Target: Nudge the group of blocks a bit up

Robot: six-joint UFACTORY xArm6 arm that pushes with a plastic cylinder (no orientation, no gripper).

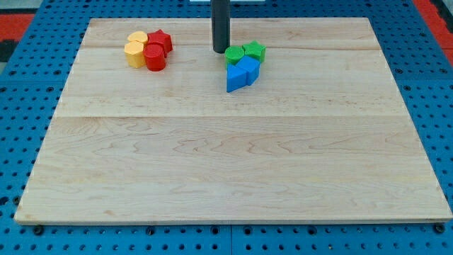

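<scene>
**A:** Where's the group you mean to nudge?

**B:** Green cylinder (234,53), green star (254,50), blue triangle (236,78) and a second blue block (250,69) sit just right of and below your tip (220,51). It's a bare rod, holding nothing.

**A:** So how?

**B:** Circle beneath the blue triangle, then push upward gently, centred. The red-yellow cluster (147,50) is well left.

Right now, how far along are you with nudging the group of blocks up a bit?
Done: can't judge from one picture; both clusters already sit near the board's top. In hand: my tip stands beside the green cylinder, on its left, next to the green star and two blue blocks. Left: the upward push itself, from below the group. The yellow and red blocks lie apart, at the view's left.
</scene>
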